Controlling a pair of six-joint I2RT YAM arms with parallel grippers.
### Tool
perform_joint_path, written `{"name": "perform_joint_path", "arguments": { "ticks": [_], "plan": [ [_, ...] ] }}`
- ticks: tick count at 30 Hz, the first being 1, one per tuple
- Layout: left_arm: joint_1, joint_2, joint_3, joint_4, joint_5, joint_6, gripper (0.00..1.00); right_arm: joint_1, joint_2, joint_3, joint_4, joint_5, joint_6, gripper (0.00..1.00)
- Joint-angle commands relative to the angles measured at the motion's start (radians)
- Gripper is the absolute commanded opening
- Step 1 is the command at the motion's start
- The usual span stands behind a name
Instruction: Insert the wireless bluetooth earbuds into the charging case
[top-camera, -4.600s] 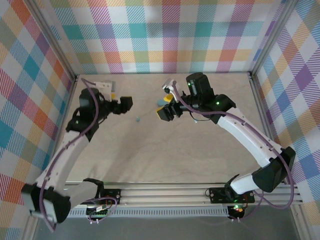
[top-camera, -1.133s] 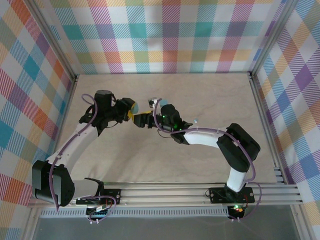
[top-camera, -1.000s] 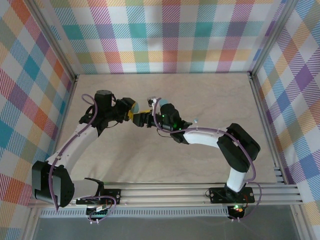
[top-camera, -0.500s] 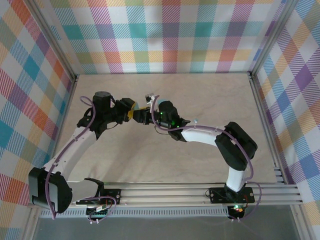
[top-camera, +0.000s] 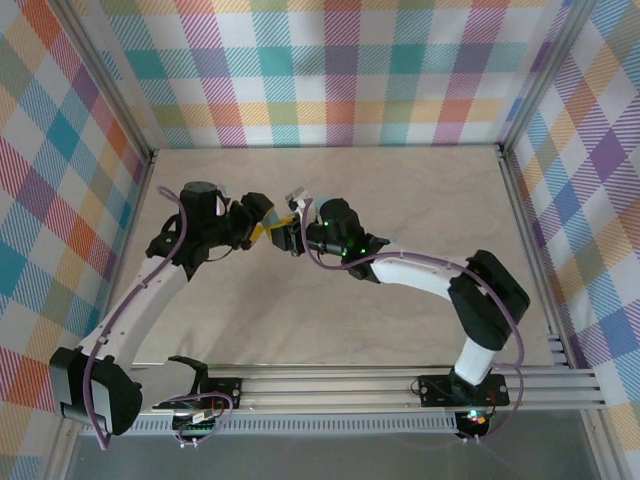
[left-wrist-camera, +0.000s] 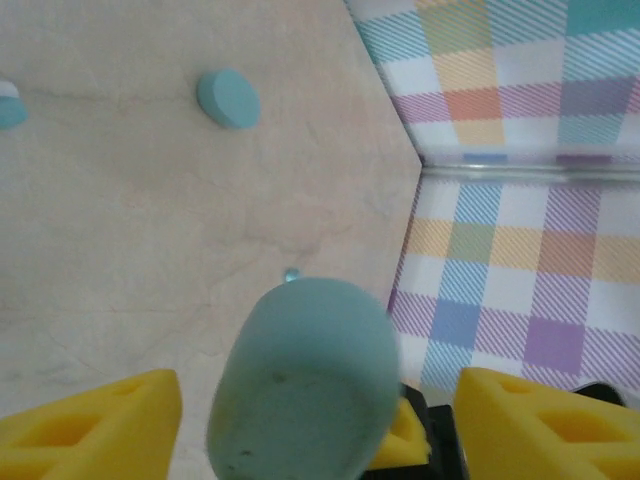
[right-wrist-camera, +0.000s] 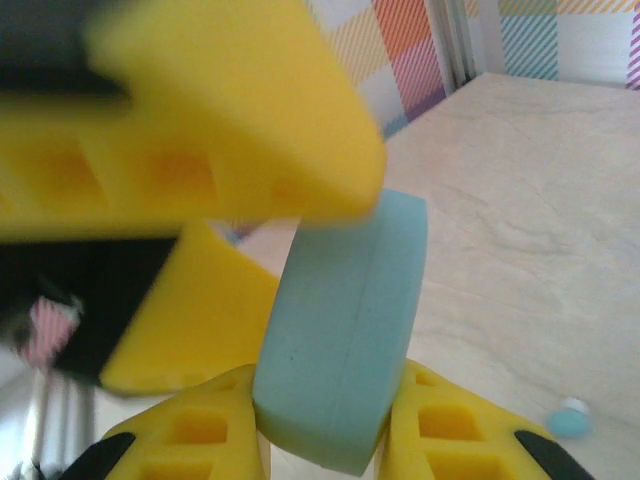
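**A:** Jaws status?

**B:** Right jaws are closed on the charging case (right-wrist-camera: 345, 330). Their yellow pads (right-wrist-camera: 190, 440) press on its two flat faces. The case stands on edge, held up off the worktop (top-camera: 400, 190). Left jaws are wide open: in the left wrist view there is a pad (left-wrist-camera: 90, 425) on each side of the case with clear gaps. In the right wrist view one left pad sits at the case's top edge, and I can't tell if it touches.

**A:** Where on the worktop?

**B:** Left of centre, far half, where the left arm (top-camera: 150, 290) and right arm (top-camera: 430, 275) meet nose to nose.

**A:** Buds?

**B:** Loose on the worktop. One tiny earbud (left-wrist-camera: 290, 273) lies just past the held case. Another sits at the frame's left edge with a white bit on it (left-wrist-camera: 8, 105). The right wrist view also has one with a white top (right-wrist-camera: 570, 420), possibly the same bud.

**A:** Anything else?

**B:** A second oval case (left-wrist-camera: 228, 98) lies flat, well apart from the held one.
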Motion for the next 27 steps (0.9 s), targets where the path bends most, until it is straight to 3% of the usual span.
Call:
{"name": "perform_joint_path", "arguments": {
  "ticks": [1, 5, 10, 14, 20, 27],
  "plan": [
    [0.002, -0.028, 0.120, -0.133, 0.093, 0.288, 0.77, 0.003, -0.110, 0.040, -0.242, -0.010, -0.369, 0.13],
    [0.023, -0.038, 0.183, -0.165, 0.186, 0.495, 0.79, 0.003, -0.198, 0.052, -0.420, 0.010, -0.622, 0.14],
    [0.032, -0.081, 0.149, -0.053, 0.420, 0.774, 0.79, 0.003, -0.299, 0.018, -0.479, 0.042, -0.840, 0.13],
    [0.032, -0.100, 0.142, -0.082, 0.536, 0.948, 0.78, 0.004, -0.356, 0.013, -0.530, 0.074, -0.967, 0.13],
    [0.023, -0.077, 0.105, -0.071, 0.656, 1.031, 0.77, 0.010, -0.403, 0.011, -0.571, 0.114, -1.097, 0.13],
    [-0.037, -0.059, 0.012, 0.121, 0.629, 0.967, 0.74, 0.032, -0.441, 0.001, -0.567, 0.174, -1.196, 0.13]
  ]
}}
